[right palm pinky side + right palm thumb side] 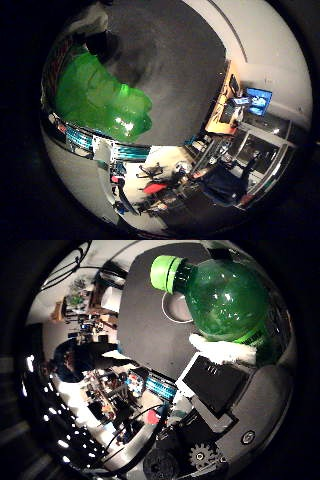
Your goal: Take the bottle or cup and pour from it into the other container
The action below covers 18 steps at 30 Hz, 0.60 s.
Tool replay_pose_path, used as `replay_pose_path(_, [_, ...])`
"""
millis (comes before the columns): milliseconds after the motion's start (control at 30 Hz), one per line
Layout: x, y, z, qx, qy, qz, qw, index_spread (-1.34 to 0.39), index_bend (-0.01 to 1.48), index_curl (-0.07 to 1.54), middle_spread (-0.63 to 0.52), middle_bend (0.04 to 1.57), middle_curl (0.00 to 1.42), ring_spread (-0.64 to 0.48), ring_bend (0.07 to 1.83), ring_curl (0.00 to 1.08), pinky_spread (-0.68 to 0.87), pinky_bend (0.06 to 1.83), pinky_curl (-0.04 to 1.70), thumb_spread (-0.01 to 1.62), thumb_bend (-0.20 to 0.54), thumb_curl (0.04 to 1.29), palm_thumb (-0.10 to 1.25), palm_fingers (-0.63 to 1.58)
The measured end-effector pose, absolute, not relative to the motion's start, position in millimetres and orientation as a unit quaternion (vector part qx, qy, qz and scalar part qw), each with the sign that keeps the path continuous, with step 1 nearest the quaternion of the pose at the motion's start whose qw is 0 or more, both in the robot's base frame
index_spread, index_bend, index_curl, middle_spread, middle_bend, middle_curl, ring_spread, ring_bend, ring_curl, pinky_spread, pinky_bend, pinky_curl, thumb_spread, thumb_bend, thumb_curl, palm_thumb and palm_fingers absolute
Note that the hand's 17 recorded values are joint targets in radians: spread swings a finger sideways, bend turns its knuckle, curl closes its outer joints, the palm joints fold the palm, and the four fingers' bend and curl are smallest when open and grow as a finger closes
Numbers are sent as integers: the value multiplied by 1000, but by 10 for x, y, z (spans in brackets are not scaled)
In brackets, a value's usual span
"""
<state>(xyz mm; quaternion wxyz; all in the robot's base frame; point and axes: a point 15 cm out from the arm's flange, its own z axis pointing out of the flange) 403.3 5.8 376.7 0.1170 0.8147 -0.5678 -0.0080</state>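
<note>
A green plastic bottle (228,298) with a green cap (165,272) fills much of the right thumb side palm view, close to the palm. My right hand (215,385) is curled round it, with a white fingertip (225,348) pressed on its side. The cap is on and points out over the dark table (145,330). Just past the bottle's neck lies a pale round rim (180,310), seemingly the other container. The right little finger side palm view shows the bottle's green body (100,95) against the same dark tabletop (175,60).
The table's edge (130,148) runs past the bottle. Beyond it is a cluttered room with a lit screen (258,98), desks and chairs (150,172). A black boxy part and a gear (203,453) of my hand fill one side of the thumb side view.
</note>
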Motion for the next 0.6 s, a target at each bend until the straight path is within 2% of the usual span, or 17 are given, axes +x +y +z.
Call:
replay_pose_path(267, [4195,199,3715,796,-561,10,226,-200,1159,856,-94,1355,776,-182,1434,722,-249,1176,963,145,-21,974,1138,1123])
replay_pose_path(600, [4361,303,3705,781,-548,44,295,-199,1164,857,-91,1369,770,-198,1405,741,-257,1170,980,147,-19,967,1133,1117])
